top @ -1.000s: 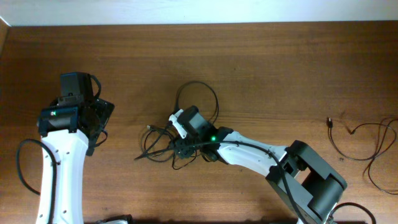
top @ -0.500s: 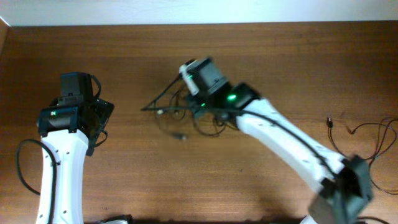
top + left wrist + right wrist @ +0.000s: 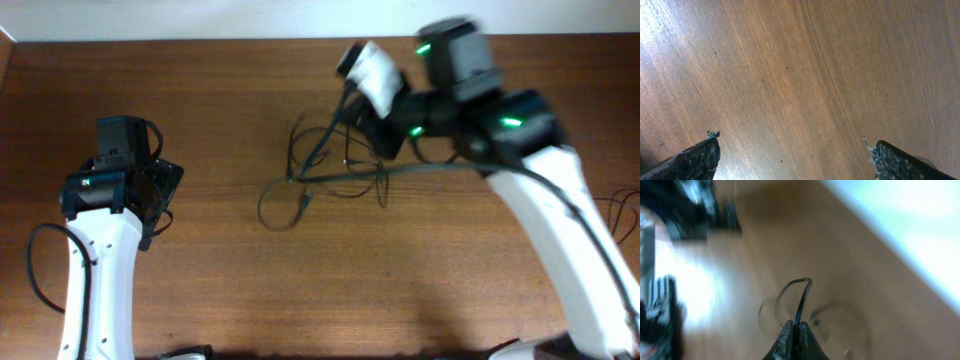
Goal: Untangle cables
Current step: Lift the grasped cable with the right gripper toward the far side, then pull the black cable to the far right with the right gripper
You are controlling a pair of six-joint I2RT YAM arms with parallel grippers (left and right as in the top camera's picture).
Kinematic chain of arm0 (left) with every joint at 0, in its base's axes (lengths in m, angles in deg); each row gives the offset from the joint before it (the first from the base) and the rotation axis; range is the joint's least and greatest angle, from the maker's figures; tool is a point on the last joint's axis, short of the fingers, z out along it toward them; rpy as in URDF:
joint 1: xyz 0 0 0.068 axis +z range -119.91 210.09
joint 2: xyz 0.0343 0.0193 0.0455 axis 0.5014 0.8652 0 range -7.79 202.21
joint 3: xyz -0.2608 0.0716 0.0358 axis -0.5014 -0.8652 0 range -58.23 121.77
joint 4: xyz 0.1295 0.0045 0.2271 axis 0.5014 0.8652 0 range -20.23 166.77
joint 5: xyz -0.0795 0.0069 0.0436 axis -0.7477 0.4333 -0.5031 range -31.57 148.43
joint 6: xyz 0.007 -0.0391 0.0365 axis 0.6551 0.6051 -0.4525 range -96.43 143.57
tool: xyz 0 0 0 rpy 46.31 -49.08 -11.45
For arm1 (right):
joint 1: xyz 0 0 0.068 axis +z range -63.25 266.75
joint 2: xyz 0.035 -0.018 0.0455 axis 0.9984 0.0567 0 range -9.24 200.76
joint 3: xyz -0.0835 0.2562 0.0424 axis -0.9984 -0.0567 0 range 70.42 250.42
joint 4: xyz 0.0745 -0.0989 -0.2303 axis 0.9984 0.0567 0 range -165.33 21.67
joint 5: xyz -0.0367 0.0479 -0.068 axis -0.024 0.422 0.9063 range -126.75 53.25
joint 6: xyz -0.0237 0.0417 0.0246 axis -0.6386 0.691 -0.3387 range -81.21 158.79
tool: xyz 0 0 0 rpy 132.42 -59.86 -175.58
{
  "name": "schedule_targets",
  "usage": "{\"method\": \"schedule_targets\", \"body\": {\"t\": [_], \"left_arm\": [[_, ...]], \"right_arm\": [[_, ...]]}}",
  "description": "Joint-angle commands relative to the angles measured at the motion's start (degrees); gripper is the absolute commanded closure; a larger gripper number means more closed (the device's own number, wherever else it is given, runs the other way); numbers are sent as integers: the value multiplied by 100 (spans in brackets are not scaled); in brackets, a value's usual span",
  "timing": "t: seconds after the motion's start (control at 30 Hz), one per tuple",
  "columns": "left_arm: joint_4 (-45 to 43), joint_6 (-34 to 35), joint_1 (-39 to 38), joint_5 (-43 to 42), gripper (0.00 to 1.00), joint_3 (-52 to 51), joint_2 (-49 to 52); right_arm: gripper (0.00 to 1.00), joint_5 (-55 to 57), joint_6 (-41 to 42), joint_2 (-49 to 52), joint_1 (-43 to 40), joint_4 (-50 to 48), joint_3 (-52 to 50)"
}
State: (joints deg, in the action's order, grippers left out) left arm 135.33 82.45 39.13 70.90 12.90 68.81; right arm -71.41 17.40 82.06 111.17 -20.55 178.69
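Clearly the untangling is in its early part. The right gripper (image 3: 358, 118) is clamped on one strand of the cables (image 3: 335, 177); in the right wrist view its fingers (image 3: 795, 339) are pressed together with a thin black cord rising out from between them. From that hold the bunch trails down and toward the left side of the table (image 3: 220, 290). Overhead it shows several loops crossing one another and a lower loop that seems to rest on the wood. How much of the bunch hangs free I cannot tell, as the right arm and its wrist view are blurred.

The left gripper (image 3: 158, 190) sits well apart from the cables at the left side. Its wrist view shows the two fingertips spread wide with only bare wood between them (image 3: 795, 155), so it is released and holds nothing.

A thin dark line at the far right edge (image 3: 630, 205) is likely another cord lying apart, partly hidden by the right arm. By my judgement the main bunch remains knotted, and separating its loops and laying each cord out alone is all left to do.
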Motion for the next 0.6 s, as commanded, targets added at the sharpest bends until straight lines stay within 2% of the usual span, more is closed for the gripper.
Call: {"method": "schedule_targets", "body": {"t": [0.0, 0.07, 0.1, 0.17, 0.2, 0.3, 0.37, 0.47, 0.57], "left_arm": [[11, -66, 24, 83, 1, 17, -44], [11, -66, 24, 83, 1, 17, -44], [11, -66, 24, 83, 1, 17, -44], [11, -66, 24, 83, 1, 17, -44], [11, -68, 24, 83, 1, 17, -44], [11, -66, 24, 83, 1, 17, -44], [11, -66, 24, 83, 1, 17, -44], [11, -66, 24, 83, 1, 17, -44], [11, -66, 24, 83, 1, 17, -44]], "right_arm": [[96, 717, 907, -424, -92, 39, 933], [96, 2129, 1318, -173, -83, 660, 927], [96, 3373, 1648, 66, -83, 962, 927], [96, 6022, 2990, 442, -162, 1438, 927], [96, 6634, 3434, 662, -413, 1814, 927], [96, 5963, 3908, 1156, -1038, 2726, 927], [96, 4953, 3985, 1513, -1364, 3209, 927], [96, 3174, 3165, 1709, -1193, 3751, 850], [96, 3165, 3165, 1333, -1056, 4256, 855]]}}
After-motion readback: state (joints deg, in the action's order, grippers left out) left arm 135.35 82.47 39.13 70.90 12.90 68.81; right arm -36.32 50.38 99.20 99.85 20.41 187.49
